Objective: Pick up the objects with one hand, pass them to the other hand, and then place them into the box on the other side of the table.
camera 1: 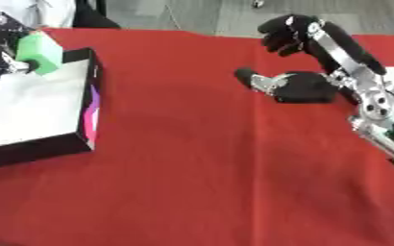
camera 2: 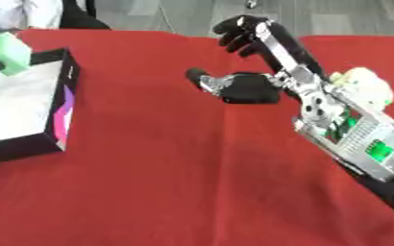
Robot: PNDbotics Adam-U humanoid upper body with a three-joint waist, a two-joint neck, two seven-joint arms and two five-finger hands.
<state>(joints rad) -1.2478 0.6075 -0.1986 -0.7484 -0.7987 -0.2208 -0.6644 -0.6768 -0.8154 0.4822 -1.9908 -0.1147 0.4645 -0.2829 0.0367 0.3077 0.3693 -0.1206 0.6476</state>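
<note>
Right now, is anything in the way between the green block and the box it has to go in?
No, nothing visible is. The left hand holds the green block right over the box, above its white inside near the far edge. The right hand is empty, away over the red table.

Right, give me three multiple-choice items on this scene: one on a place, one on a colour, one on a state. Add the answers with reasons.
1. Where is the box?
A. on the robot's left side of the table
B. on the robot's right side
C. on the floor

2. What colour is the block in the left hand?
A. blue
B. green
C. yellow

3. What is the right hand doing?
A. gripping the block
B. pressing on the box
C. holding nothing

Answers: 1 A, the box lies at the views' left edge. 2 B, the block is light green. 3 C, it hangs above the red cloth with nothing between its fingers.
</note>
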